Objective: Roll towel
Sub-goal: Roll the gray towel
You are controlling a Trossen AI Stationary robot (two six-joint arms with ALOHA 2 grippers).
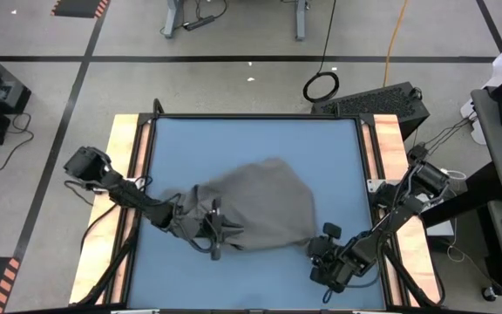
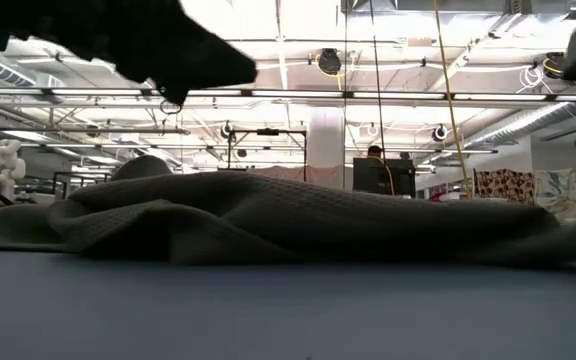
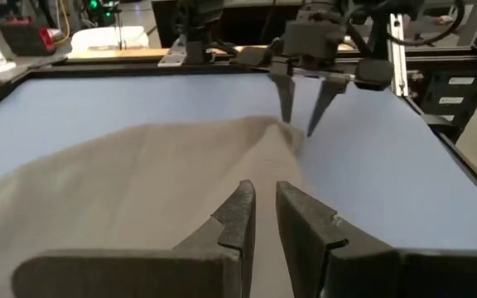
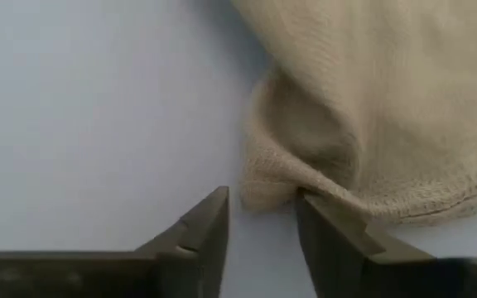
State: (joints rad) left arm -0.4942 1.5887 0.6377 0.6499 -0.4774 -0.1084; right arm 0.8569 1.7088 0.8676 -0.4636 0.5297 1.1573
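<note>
High view: my blue worktop (image 1: 251,139) has bare room toward its far edge. The towel (image 1: 260,209) lies bunched across the middle. My left tool (image 1: 216,234) hovers over it, fingers slightly apart; my right tool (image 1: 321,240), fingers apart, straddles its corner.

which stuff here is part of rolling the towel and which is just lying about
Job:
towel, crumpled on the blue table
left gripper, over the towel
right gripper, at its corner

Lying about:
black keyboard beyond the table
cable loop on the floor
</note>
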